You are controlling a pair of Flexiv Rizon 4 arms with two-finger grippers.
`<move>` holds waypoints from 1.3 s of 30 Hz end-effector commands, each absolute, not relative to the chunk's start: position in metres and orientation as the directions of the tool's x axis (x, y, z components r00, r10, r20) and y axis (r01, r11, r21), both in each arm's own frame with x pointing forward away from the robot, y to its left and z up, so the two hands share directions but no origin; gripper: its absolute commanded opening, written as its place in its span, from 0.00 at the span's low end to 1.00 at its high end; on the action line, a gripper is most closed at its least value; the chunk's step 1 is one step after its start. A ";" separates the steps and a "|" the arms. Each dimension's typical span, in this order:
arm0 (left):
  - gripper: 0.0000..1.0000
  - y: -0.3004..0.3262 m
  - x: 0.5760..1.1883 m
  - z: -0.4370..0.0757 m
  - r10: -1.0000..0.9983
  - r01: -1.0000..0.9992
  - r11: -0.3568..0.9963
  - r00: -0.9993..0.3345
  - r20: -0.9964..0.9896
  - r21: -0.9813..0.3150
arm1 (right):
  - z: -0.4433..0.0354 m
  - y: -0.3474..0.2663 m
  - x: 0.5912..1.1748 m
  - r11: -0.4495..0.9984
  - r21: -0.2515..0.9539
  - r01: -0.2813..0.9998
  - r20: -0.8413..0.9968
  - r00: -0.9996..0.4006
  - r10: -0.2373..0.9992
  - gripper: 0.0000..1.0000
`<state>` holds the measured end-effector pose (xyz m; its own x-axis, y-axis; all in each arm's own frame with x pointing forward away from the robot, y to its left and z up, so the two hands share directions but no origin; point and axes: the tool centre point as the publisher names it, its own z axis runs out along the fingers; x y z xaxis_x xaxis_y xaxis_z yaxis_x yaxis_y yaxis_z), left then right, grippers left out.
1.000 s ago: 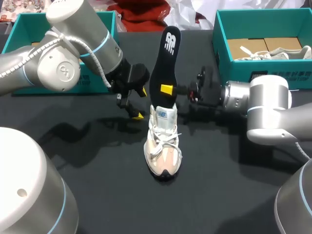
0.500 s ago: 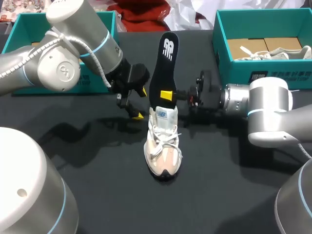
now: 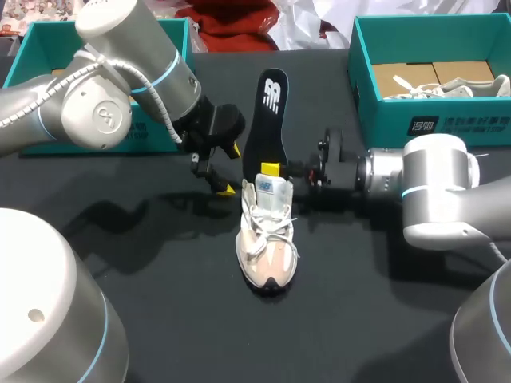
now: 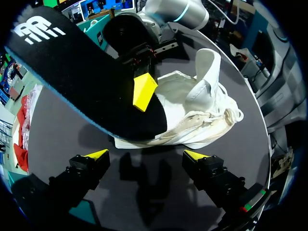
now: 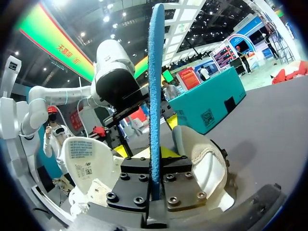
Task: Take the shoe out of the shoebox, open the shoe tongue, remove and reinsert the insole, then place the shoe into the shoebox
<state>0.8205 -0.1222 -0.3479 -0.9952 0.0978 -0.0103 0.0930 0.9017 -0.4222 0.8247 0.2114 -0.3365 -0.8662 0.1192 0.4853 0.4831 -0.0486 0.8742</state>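
A pale, soft-sided shoe (image 3: 267, 239) with loose white laces stands in the middle of the frame on the matte black table (image 3: 160, 287), its toe pointing to the lower edge and its padded tongue (image 3: 268, 188) raised. The right pincer (image 3: 271, 169) is clenched on the thin, flat black insole (image 3: 267, 120), which stands nearly upright with its lower end at the shoe's opening. The left pincer (image 3: 231, 170) hangs released just left of the heel, and a teal cardboard shoebox (image 3: 363, 72) sits at upper right.
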 end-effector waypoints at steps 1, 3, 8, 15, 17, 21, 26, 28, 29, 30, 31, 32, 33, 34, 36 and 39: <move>1.00 -0.123 0.821 -0.349 0.099 0.094 0.902 -0.995 -0.010 -0.421 | -0.346 0.207 0.811 -0.030 0.872 0.489 0.487 -0.858 0.164 0.00; 1.00 -0.123 0.821 -0.349 0.099 0.094 0.902 -0.995 -0.010 -0.421 | -0.348 0.206 0.809 -0.011 0.869 0.495 0.489 -0.854 0.177 0.00; 1.00 -0.123 0.821 -0.349 0.099 0.094 0.902 -0.995 -0.010 -0.421 | -0.354 0.203 0.804 0.032 0.857 0.515 0.501 -0.845 0.189 0.00; 1.00 -0.123 0.821 -0.349 0.099 0.094 0.902 -0.995 -0.010 -0.421 | -0.357 0.204 0.805 0.029 0.860 0.509 0.499 -0.851 0.163 0.00; 1.00 -0.123 0.821 -0.349 0.099 0.094 0.902 -0.995 -0.010 -0.421 | -0.357 0.204 0.806 0.027 0.863 0.505 0.496 -0.855 0.153 0.03; 1.00 -0.123 0.821 -0.349 0.099 0.094 0.902 -0.995 -0.010 -0.421 | -0.357 0.204 0.810 0.019 0.868 0.497 0.490 -0.862 0.127 0.16; 1.00 -0.123 0.821 -0.349 0.099 0.094 0.902 -0.995 -0.010 -0.421 | -0.344 0.198 0.820 0.007 0.873 0.487 0.484 -0.870 0.092 0.15; 1.00 -0.123 0.821 -0.349 0.099 0.094 0.902 -0.995 -0.010 -0.421 | -0.342 0.199 0.821 0.007 0.876 0.483 0.480 -0.873 0.087 0.15; 1.00 -0.123 0.821 -0.349 0.099 0.094 0.902 -0.995 -0.010 -0.421 | -0.341 0.200 0.822 0.007 0.877 0.481 0.479 -0.874 0.084 0.15; 1.00 -0.123 0.821 -0.349 0.099 0.094 0.902 -0.995 -0.010 -0.421 | -0.340 0.200 0.822 0.008 0.877 0.480 0.478 -0.874 0.084 0.16; 1.00 -0.123 0.821 -0.349 0.099 0.094 0.902 -0.995 -0.010 -0.421 | -0.340 0.201 0.823 0.009 0.878 0.478 0.476 -0.876 0.082 0.16; 1.00 -0.123 0.821 -0.349 0.099 0.094 0.902 -0.995 -0.010 -0.421 | -0.340 0.202 0.823 0.009 0.879 0.477 0.474 -0.877 0.080 0.17; 1.00 -0.123 0.821 -0.349 0.099 0.094 0.902 -0.995 -0.010 -0.421 | -0.339 0.202 0.823 0.009 0.880 0.475 0.473 -0.877 0.079 0.18; 1.00 -0.123 0.821 -0.349 0.099 0.094 0.902 -0.995 -0.010 -0.421 | -0.339 0.202 0.823 0.010 0.880 0.475 0.472 -0.878 0.078 0.18; 1.00 -0.123 0.821 -0.349 0.099 0.094 0.902 -0.995 -0.010 -0.421 | -0.339 0.202 0.823 0.010 0.881 0.472 0.470 -0.879 0.075 0.20; 1.00 -0.123 0.821 -0.349 0.099 0.094 0.902 -0.995 -0.010 -0.421 | -0.339 0.203 0.823 0.011 0.882 0.471 0.469 -0.880 0.073 0.20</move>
